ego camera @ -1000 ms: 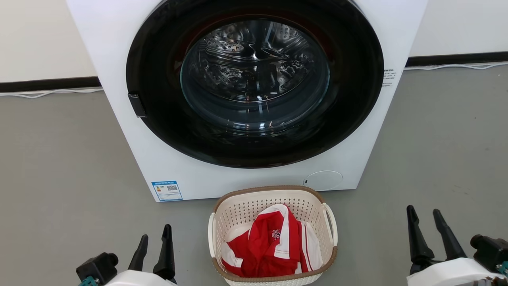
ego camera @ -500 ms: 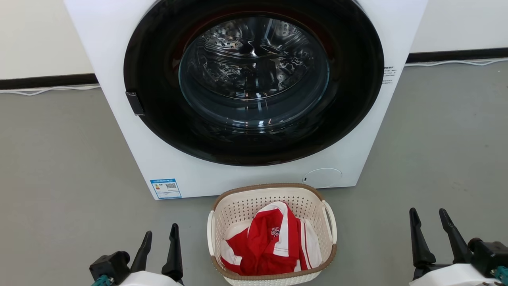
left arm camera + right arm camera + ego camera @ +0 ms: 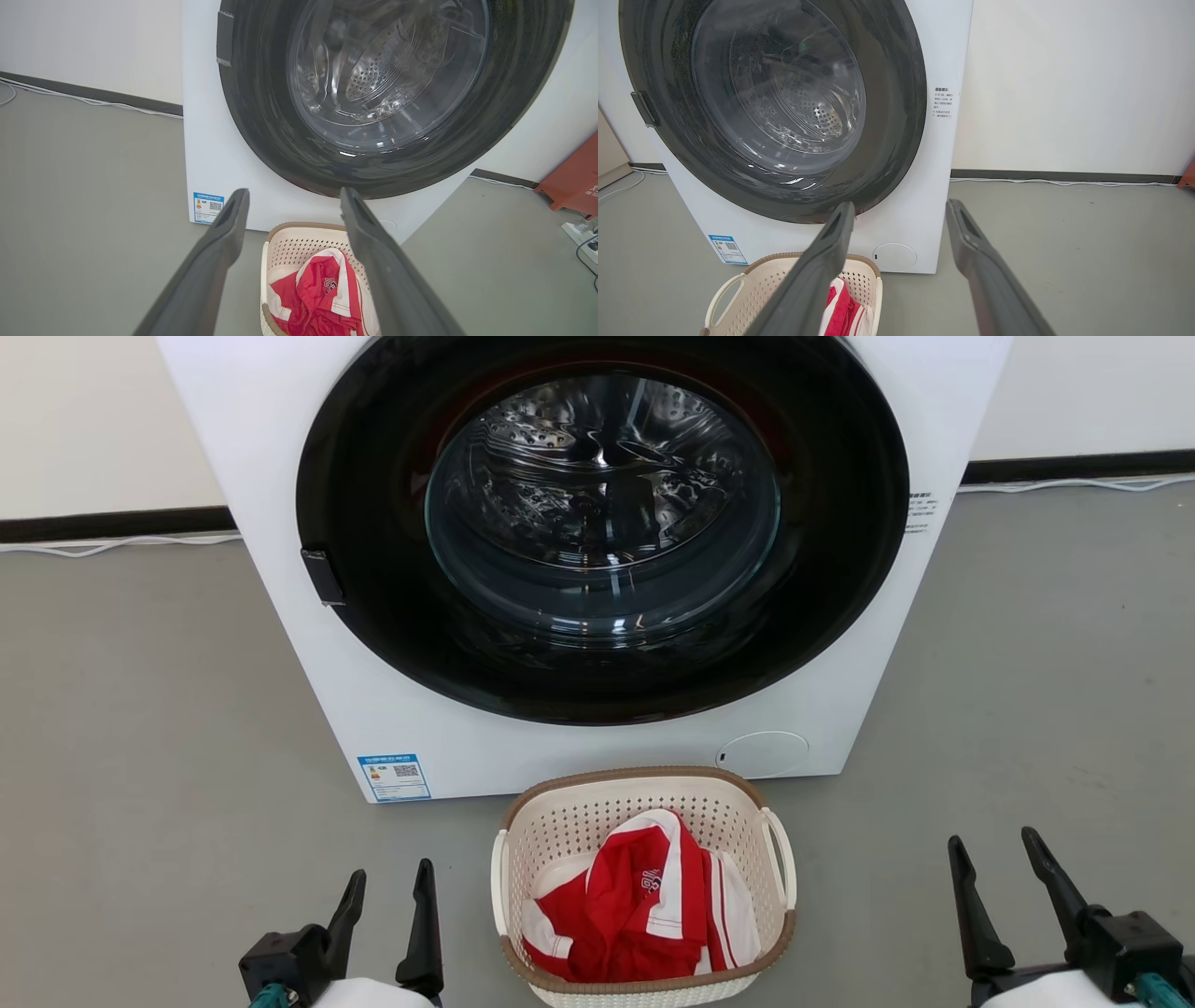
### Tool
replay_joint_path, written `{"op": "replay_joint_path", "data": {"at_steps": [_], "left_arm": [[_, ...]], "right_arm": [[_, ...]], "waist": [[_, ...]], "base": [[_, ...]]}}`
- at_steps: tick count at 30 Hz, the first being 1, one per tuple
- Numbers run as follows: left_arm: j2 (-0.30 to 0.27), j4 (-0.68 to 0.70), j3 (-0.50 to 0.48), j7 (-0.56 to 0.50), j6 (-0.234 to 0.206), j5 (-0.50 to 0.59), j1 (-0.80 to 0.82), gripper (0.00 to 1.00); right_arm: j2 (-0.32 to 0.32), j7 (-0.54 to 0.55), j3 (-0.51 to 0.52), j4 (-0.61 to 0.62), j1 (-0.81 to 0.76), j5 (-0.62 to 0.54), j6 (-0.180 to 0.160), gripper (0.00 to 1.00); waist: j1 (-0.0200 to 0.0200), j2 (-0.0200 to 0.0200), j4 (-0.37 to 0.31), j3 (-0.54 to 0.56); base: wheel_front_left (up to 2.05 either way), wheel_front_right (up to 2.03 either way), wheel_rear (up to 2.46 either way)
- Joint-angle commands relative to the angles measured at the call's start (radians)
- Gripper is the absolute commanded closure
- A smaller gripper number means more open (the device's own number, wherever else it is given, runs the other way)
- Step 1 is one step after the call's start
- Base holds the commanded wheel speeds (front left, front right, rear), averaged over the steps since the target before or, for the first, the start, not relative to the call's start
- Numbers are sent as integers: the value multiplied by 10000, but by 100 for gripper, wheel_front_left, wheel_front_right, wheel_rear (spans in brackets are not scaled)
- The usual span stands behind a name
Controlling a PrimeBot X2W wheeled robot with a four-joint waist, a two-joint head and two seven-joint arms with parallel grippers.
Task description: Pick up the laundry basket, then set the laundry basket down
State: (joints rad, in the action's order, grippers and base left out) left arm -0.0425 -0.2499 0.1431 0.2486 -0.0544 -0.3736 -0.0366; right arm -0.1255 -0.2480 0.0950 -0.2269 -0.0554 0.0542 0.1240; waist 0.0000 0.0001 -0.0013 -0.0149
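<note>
Left tool and right tool (both spread wide, empty) hover either side of the laundry basket.

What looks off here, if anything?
Nothing stands out. The laundry basket sits upright in front of the washer, with a red-and-white garment inside it. The left gripper and right gripper are open, clear of it.

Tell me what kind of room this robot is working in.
Probably a laundry area: a white front-loading washing machine stands on grey floor, with a small cream perforated plastic basket of red-and-white clothing before it.
</note>
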Motion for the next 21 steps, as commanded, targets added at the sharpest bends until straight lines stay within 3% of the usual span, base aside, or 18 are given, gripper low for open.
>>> {"op": "replay_joint_path", "data": {"at_steps": [1, 21], "left_arm": [[-77, 291, -260, 132, -116, 73, 111, 0], [-77, 199, -350, 132, -85, 76, 84, 0]], "right_arm": [[-218, -137, -248, 283, 113, -87, 67, 0], [-220, -137, -259, 209, 101, 6, 67, 0]], "waist": [[0, -1, 26, 0], [0, -1, 31, 43]], "base": [[0, 0, 0], [0, 0, 0]]}}
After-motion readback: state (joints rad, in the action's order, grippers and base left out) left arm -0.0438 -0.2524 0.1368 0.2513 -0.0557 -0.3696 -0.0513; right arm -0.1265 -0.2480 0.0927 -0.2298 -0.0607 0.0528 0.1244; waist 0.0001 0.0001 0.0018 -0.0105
